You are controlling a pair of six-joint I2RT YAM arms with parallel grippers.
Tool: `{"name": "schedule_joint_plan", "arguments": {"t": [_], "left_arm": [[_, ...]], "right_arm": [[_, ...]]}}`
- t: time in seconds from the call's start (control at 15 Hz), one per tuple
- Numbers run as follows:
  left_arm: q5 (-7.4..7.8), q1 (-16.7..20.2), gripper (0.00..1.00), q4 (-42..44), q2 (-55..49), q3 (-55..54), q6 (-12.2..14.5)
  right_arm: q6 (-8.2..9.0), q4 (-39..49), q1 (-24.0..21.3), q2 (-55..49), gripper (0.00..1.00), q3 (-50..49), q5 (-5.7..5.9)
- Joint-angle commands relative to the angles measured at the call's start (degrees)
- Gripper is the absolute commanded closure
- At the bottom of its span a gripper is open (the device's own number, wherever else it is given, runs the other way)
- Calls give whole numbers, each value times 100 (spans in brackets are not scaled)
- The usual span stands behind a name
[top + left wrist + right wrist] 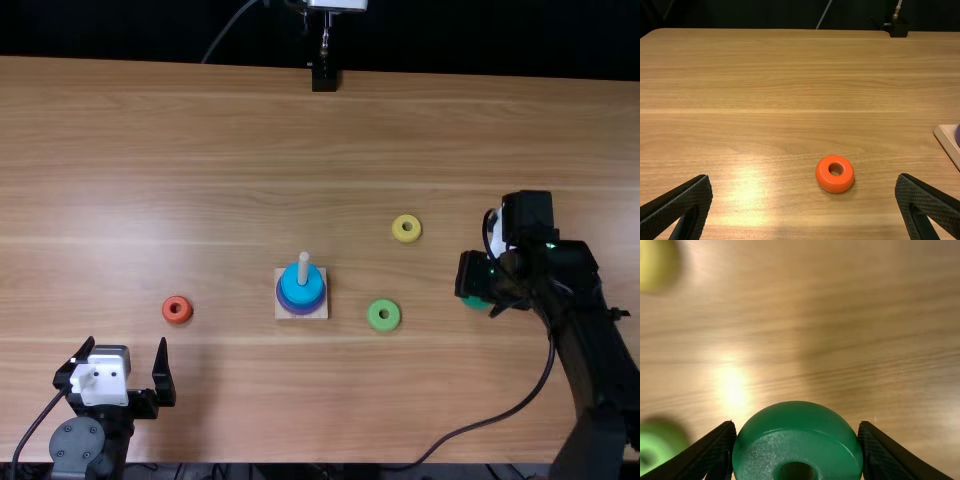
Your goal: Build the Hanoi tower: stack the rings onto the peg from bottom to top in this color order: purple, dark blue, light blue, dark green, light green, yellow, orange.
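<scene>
While our left gripper (126,342) stands open near round orange ring (168,316), our right gripper (480,296) grips glossy dark green ring (797,435). Between it and square wooden base (320,314), we see light green ring (383,325); yellow ring (406,238) nearby. Blue sits above purple ring (300,311) on pale peg (303,262). Light brown wooden table (230,150), glare patches; dark backdrop (480,35) beyond.

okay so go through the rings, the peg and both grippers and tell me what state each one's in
Left gripper: open, empty
Right gripper: closed on dark green ring
Peg: upright, tip exposed
Light blue ring: threaded, topmost
Purple ring: threaded, lower
Orange ring, yellow ring, light green ring: loose, lying flat
</scene>
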Motion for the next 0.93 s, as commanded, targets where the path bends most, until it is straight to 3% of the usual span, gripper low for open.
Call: {"name": "schedule_joint_plan", "arguments": {"t": [0.0, 0.2, 0.33, 0.47, 0.87], "left_arm": [[35, -5, 0, -459, -62, -644, 19], [35, -5, 0, -459, -62, -644, 19], [35, 4, 0, -459, -62, -644, 19], [35, 4, 0, -459, -62, -644, 19], [35, 4, 0, -459, -62, -644, 19]], "right_arm": [[-18, -351, 256, -305, 100, 492, -9], [-123, -1247, 862, -436, 100, 1380, -20], [-408, -2133, 1372, -410, 100, 2153, -20], [-419, -2629, 1785, -322, 100, 2865, -30], [-377, -2650, 2972, 636, 100, 4113, -30]]}}
